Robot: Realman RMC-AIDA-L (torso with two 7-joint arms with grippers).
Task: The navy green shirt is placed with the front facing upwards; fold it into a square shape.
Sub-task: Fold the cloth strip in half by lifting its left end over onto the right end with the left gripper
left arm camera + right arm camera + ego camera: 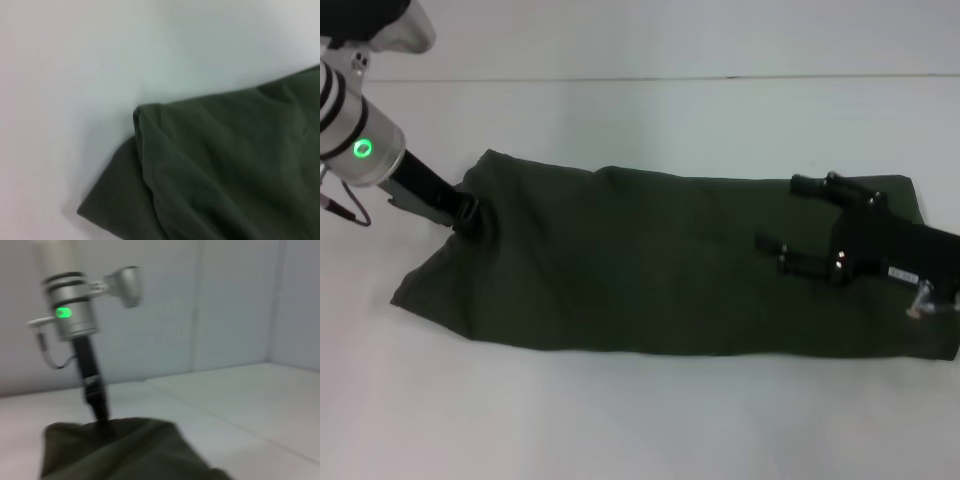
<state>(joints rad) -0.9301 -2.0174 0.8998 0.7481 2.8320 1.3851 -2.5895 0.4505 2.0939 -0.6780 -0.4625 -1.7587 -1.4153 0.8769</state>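
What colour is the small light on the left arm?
Green. The light on the left arm shows best in the head view.

My shirt (660,265) lies flat on the worktop (620,420) as a long dark olive-green band running left to right, plain side up, with its left end rumpled and slightly raised.

A white table (620,420), seemingly backed by a pale wall (225,300)
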